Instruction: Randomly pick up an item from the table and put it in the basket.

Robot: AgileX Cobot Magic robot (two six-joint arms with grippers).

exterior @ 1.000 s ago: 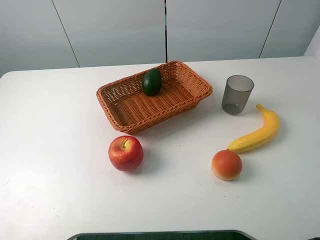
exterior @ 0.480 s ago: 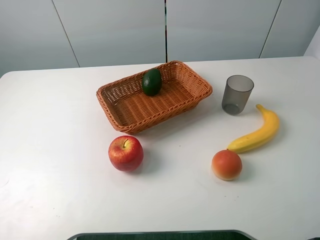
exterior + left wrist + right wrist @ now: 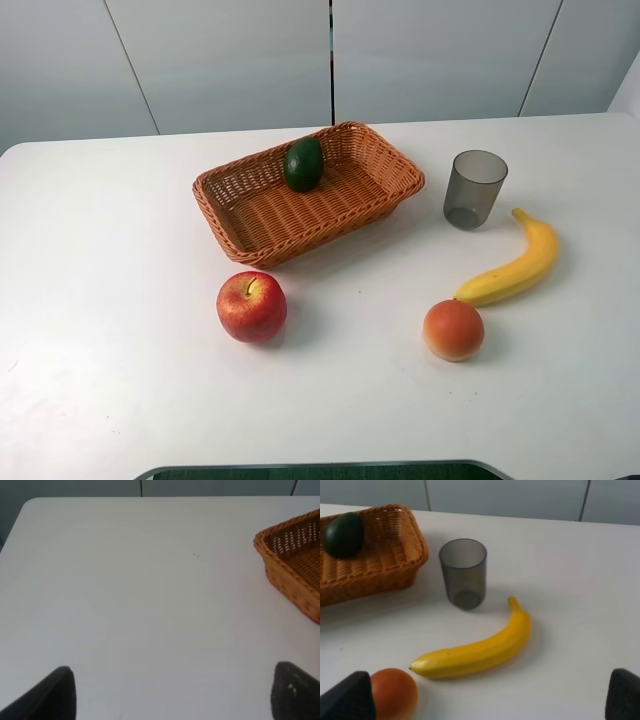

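The avocado (image 3: 303, 164), dark green skin up, lies inside the orange-brown wicker basket (image 3: 378, 200) against its far wall, on the white table (image 3: 120, 260). It also shows in the right wrist view (image 3: 343, 534), in the basket (image 3: 395, 555). Neither gripper shows in the exterior high view. My left gripper (image 3: 175, 695) is open and empty over bare table, with the basket's corner (image 3: 285, 575) ahead of it to one side. My right gripper (image 3: 487, 700) is open and empty, back from the fruit.
A red apple (image 3: 251, 306) sits in front of the basket. A grey translucent cup (image 3: 474, 188), a banana (image 3: 512, 266) and an orange-pink round fruit (image 3: 453, 329) lie to the basket's right. In the right wrist view the round fruit (image 3: 395, 692) is beside one finger (image 3: 350, 697).
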